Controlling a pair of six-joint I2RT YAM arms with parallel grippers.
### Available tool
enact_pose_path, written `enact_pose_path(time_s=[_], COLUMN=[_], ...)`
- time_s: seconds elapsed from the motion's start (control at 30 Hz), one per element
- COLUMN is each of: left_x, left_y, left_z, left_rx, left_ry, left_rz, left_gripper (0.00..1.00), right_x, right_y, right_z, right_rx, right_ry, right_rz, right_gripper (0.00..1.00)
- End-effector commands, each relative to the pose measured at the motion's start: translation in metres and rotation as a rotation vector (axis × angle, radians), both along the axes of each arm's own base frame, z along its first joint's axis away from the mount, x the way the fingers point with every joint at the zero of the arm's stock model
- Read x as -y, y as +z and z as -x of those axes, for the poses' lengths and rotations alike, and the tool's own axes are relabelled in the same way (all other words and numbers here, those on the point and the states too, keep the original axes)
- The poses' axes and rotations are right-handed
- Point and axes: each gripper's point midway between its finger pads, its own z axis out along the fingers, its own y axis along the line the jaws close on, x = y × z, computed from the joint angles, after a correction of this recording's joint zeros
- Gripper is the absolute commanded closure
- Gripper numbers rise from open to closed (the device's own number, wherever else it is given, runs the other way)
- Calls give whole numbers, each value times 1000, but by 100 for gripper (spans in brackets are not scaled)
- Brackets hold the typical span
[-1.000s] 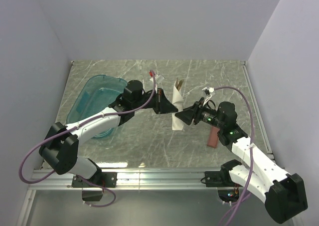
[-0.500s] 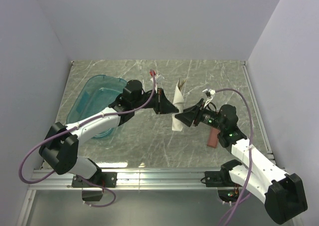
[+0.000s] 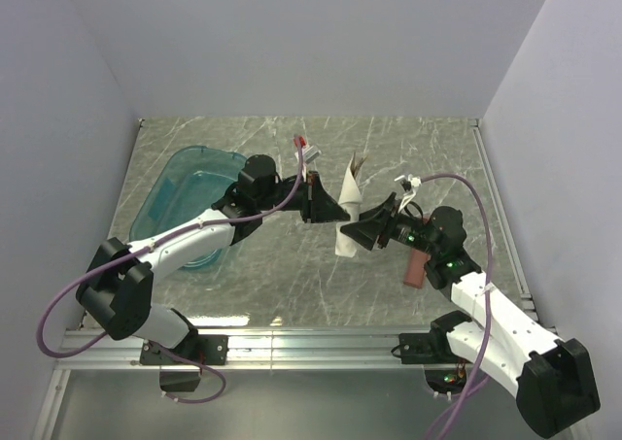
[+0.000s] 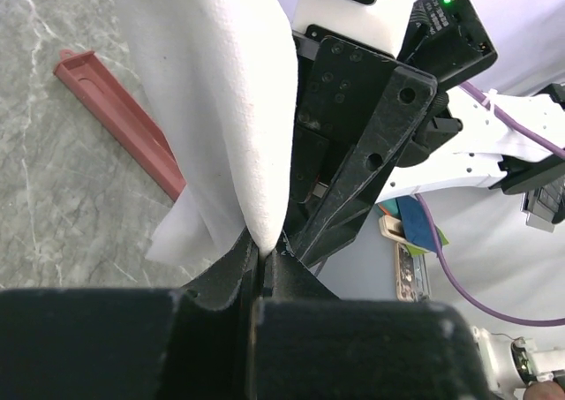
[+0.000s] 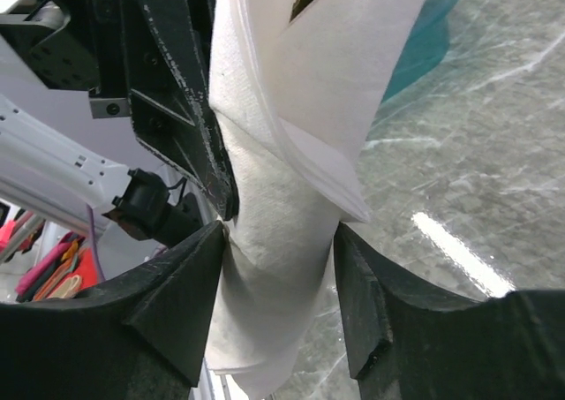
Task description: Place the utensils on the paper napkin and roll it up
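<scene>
1. Currently my left pincer (image 4: 260,257) is clenched on a thin fold of the paper napkin (image 4: 221,109). Its tips are pressed together with only the sheet between them.
2. My right pincer (image 5: 278,267) grips the rolled napkin from the opposite side. One finger presses each flank of the roll, and the roll fills the gap.
3. The napkin hangs as a narrow tilted bundle between the two pincers, lifted off the surface (image 3: 272,275). Its loose lower edge trails below the right pincer, and its open upper edge flares above both.
4. Of the utensils (image 3: 357,160), only a brownish tip pokes out of the top opening, above the right pincer. The rest is wrapped out of sight.
5. The reddish-brown tray (image 4: 124,117) lies flat just behind the right pincer's wrist.
6. The teal tub (image 3: 185,207) sits well behind the left pincer, alongside that arm.
7. Bare surface lies beneath both pincers and beyond the bundle's top.
</scene>
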Motion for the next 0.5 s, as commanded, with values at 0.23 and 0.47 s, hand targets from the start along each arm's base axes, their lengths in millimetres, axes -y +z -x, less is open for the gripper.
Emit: enact_pose_path(time_s=[0.23, 0.47], left_x=[-2, 0], left_y=[54, 52], left_z=[16, 7], left_rx=[157, 168], left_ry=[-69, -37], left_rz=[137, 101], left_gripper=[99, 90], right_x=[-4, 0], right_y=[13, 17], right_z=[19, 17], right_rx=[70, 60], right_ry=[96, 54], right_rz=[-35, -20], right_gripper=[73, 100])
